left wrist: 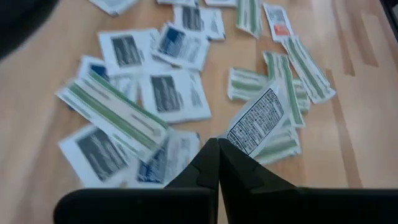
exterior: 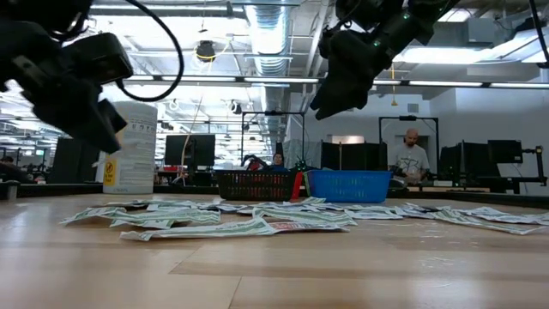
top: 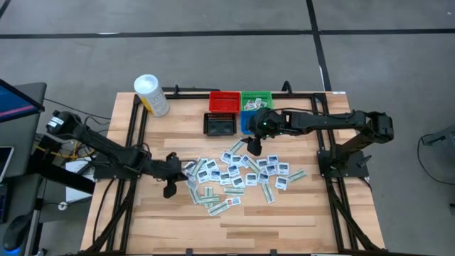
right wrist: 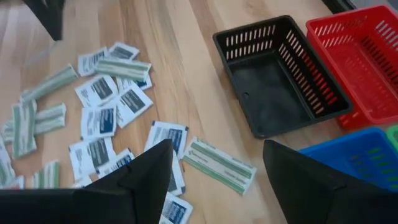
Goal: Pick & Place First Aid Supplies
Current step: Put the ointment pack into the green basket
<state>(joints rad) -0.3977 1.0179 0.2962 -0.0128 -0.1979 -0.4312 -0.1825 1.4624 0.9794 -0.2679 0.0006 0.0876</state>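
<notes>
The first aid supplies point(top: 242, 174), square white packets and narrow green-striped strips, lie scattered flat across the middle of the table point(top: 298, 220), in front of the four small bins. The left gripper point(top: 186, 171) sits low at the left edge of this scatter with its jaws pressed together; in the left wrist view the closed tips point(left wrist: 217, 149) meet just at the corner of a white packet with black print point(left wrist: 256, 121), though whether that packet is pinched cannot be told. The right gripper point(top: 252, 147) hangs above the far edge of the scatter, near the black bin point(top: 220, 125) and blue bin point(exterior: 347, 185). Its jaws stand wide apart and empty, with a white packet point(right wrist: 168, 135) and a green strip point(right wrist: 219, 164) lying on the wood beneath the gap.
</notes>
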